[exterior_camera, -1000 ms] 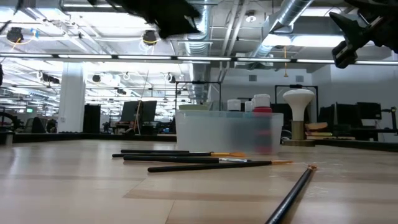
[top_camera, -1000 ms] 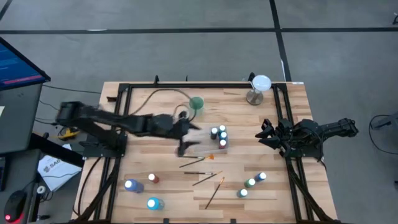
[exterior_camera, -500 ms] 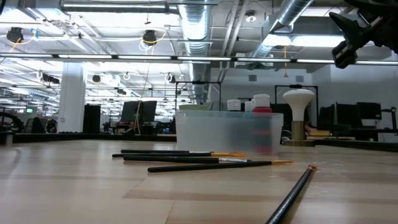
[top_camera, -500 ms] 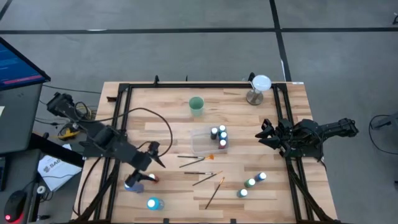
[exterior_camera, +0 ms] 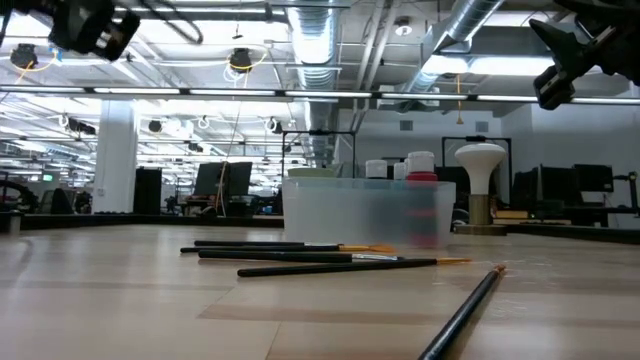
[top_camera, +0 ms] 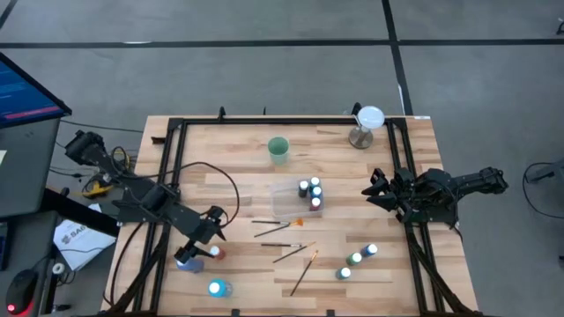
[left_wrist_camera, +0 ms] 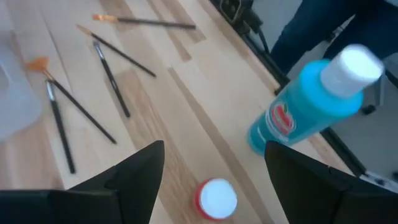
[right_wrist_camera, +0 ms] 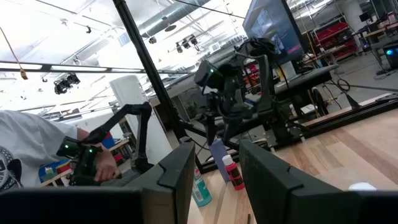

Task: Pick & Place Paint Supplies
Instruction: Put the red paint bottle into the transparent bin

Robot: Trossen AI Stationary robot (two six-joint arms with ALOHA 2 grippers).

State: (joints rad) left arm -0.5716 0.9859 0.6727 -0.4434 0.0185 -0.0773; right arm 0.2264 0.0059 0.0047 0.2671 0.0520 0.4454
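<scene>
My left gripper [top_camera: 210,231] [left_wrist_camera: 214,149] is open and hovers over the table's near-left part. A red bottle with a white cap [left_wrist_camera: 216,198] [top_camera: 214,253] stands upright below the gap between its fingers, untouched. A blue bottle [left_wrist_camera: 305,109] [top_camera: 187,260] stands beside it, and another blue one [top_camera: 218,287] stands nearer the front edge. Five paintbrushes [top_camera: 275,227] [left_wrist_camera: 106,74] [exterior_camera: 320,262] lie flat mid-table. The clear tray [top_camera: 291,201] [exterior_camera: 365,212] holds four bottles [top_camera: 310,189]. Three more bottles [top_camera: 357,258] stand near-right. My right gripper [top_camera: 372,187] [right_wrist_camera: 216,149] waits open, raised at the table's right side.
A green cup [top_camera: 278,147] and a white stemmed object [top_camera: 366,126] stand near the far edge. A black frame [top_camera: 172,176] borders the tabletop. A cable [top_camera: 225,180] loops over the left half. A person [right_wrist_camera: 25,155] shows beyond the table's front edge.
My left arm has swung away from the clear tray toward the table's near-left part and now hangs over the red and blue bottles. Its cable has followed. The bottles, brushes and tray have stayed where they were.
</scene>
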